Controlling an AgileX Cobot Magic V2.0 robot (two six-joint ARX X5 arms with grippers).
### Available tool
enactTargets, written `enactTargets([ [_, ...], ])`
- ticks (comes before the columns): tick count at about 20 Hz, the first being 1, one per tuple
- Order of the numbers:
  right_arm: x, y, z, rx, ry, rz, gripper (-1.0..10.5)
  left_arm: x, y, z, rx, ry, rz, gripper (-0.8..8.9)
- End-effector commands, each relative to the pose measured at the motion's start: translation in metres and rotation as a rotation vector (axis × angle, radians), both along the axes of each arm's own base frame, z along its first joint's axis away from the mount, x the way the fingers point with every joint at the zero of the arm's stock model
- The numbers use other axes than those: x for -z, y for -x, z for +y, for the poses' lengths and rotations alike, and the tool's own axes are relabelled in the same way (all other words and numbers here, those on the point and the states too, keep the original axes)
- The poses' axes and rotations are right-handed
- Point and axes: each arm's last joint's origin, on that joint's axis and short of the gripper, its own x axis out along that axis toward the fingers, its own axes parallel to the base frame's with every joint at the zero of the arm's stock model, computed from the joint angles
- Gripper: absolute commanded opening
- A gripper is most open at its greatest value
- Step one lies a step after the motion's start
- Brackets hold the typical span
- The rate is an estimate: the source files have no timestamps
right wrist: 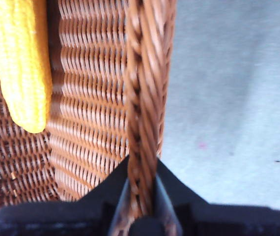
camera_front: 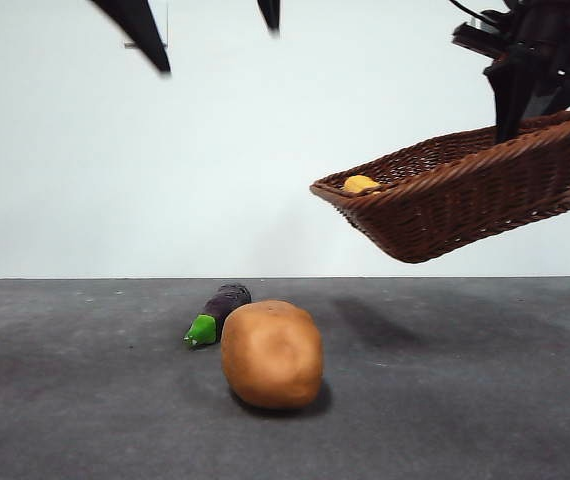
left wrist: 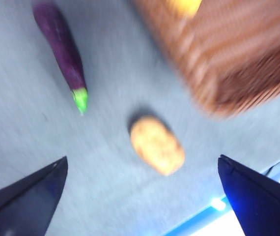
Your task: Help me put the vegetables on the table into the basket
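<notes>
The desk (camera_front: 485, 400) is a dark grey, mottled surface running across the lower part of the front view. Above it the basket (camera_front: 465, 190) hangs clear of the surface, tilted so that its right end sits higher than its left end, and its shadow falls on the desk below. The right hand (right wrist: 141, 206) grips the braided rim, both jaws pressed together on the wicker, one inside the wall and one outside. In the front view that arm shows dark at the top right, over the basket's raised end.

The potato (camera_front: 272, 354) lies on the desk near the front, well apart from the basket. Just behind it and to its left lies the eggplant (camera_front: 220, 310), its green stem pointing forward; the two look close, but the low angle does not show whether they touch. The left wrist view, though blurred, shows a gap between them.

The corn (right wrist: 24, 64) lies inside the basket, against its woven floor, and only its tip peeps over the rim from the front.

The left hand (left wrist: 142, 191) hangs high above the potato with its jaws wide apart, holding nothing.
</notes>
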Motion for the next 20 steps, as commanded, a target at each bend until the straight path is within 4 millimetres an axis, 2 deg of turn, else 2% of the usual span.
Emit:
enactTargets([
  [1, -0.003, 0.004, -0.01, -0.006, -0.003, 0.005, -0.2, 0.047, 0.002, -0.01, -0.034, -0.036, 0.096, 5.39],
  [4, -0.003, 0.003, -0.022, 0.025, -0.003, 0.005, -0.2, 0.092, 0.008, -0.019, -0.069, -0.012, 0.152, 5.39],
  [8, -0.003, 0.003, -0.026, 0.033, -0.001, 0.003, -0.2, 0.13, 0.007, -0.018, -0.149, 0.046, 0.233, 5.39],
  [13, -0.003, 0.003, -0.025, 0.031, -0.002, 0.003, -0.2, 0.16, -0.004, -0.03, -0.181, 0.058, 0.286, 5.39],
  [16, -0.003, 0.003, -0.025, 0.032, -0.001, 0.003, -0.2, 0.18, -0.009, -0.034, -0.216, -0.001, 0.3, 5.39],
  [20, -0.003, 0.003, -0.025, 0.028, 0.0, 0.002, -0.2, 0.182, -0.012, -0.038, -0.212, 0.025, 0.279, 5.26],
])
